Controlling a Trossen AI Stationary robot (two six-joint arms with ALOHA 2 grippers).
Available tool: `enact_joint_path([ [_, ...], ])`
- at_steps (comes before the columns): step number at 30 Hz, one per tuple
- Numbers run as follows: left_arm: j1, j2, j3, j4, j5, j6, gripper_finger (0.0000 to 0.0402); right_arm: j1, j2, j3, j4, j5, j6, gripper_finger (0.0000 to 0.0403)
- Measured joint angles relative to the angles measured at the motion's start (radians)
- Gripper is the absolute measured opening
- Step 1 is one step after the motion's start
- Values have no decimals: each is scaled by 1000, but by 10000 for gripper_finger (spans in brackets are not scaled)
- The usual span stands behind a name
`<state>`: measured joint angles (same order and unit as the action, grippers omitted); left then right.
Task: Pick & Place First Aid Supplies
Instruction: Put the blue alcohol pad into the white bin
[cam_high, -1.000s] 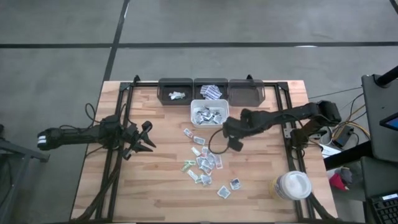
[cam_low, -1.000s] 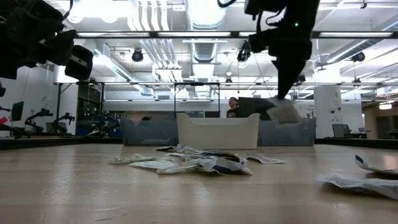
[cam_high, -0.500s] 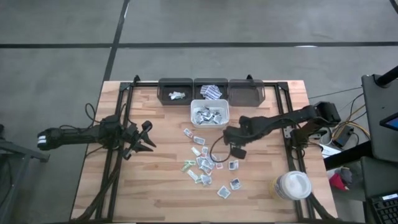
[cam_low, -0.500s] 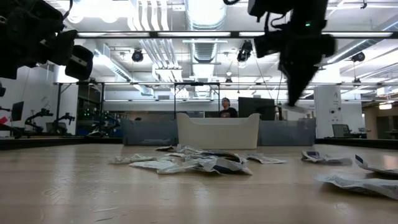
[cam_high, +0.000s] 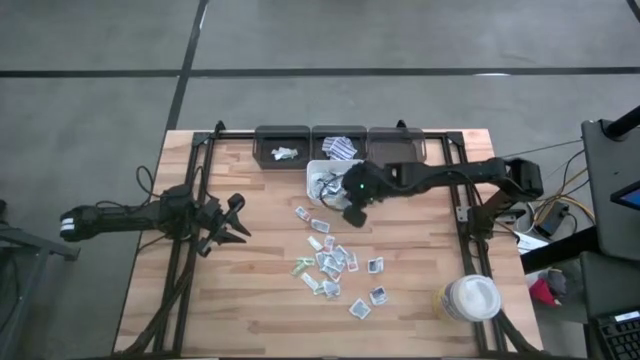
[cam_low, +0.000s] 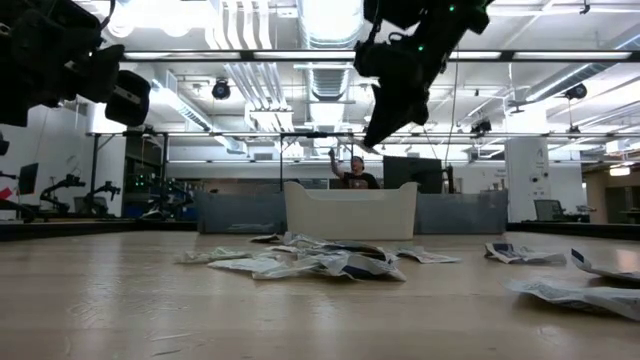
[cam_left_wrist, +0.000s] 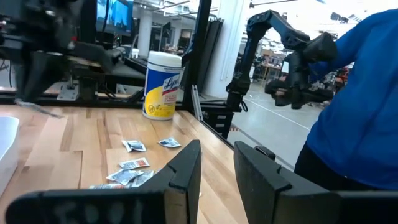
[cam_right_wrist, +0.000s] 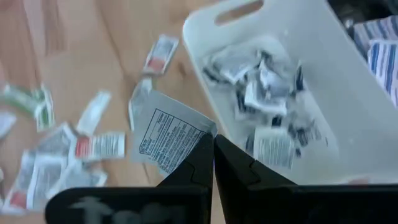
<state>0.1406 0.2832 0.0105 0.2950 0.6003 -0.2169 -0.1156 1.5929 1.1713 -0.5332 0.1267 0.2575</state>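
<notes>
Several first aid supplies, small white printed sachets (cam_high: 328, 262), lie scattered on the wooden table near its middle. More of them fill a white bin (cam_high: 352, 172) just beyond. My right gripper (cam_high: 352, 207) hangs over the bin's near rim, shut on one white sachet (cam_right_wrist: 166, 138); the low view shows the gripper (cam_low: 374, 140) well above the table. At the table's left side my left gripper (cam_high: 236, 216) stands open and level, with nothing between its fingers (cam_left_wrist: 186, 171). My right gripper pinches one edge of the sachet (cam_right_wrist: 200, 132) between its two shut fingers, which slant down. The rest of the sachet sticks out to one side of the fingertips. It is lifted clear, over the table beside the white bin's near wall (cam_right_wrist: 205, 43).
Three dark bins (cam_high: 338, 147) stand in a row at the far edge behind the white bin. A white round tub (cam_high: 470, 298) stands near the right front corner. A person in a blue sleeve (cam_left_wrist: 360, 106) is beyond the table's edge.
My right gripper has swung from right of the pile toward the far left, up to the white bin, and tipped less steeply, staying shut on its sachet. A sachet now lies on the table right of the pile where none lay a second ago.
</notes>
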Motion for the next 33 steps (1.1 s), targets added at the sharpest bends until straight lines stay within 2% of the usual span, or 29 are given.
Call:
enact_joint_path([
  [5, 0, 0, 0, 4, 0, 0, 94, -95, 22, 9, 48, -20, -80, 8],
  [10, 0, 0, 0, 13, 0, 0, 94, -154, 107, 50, 36, -33, -181, 8],
  [15, 0, 0, 0, 28, 0, -3, 94, -185, 188, 113, -13, -41, -280, 8],
  [23, 0, 0, 0, 36, 0, -3, 94, -210, 230, 178, -89, -53, -401, 10],
  [26, 0, -1, 0, 36, 0, -3, 94, -209, 241, 184, -112, -57, -422, 27],
  [33, 0, 0, 0, 35, 0, -4, 94, -208, 241, 203, -148, -41, -381, 102],
])
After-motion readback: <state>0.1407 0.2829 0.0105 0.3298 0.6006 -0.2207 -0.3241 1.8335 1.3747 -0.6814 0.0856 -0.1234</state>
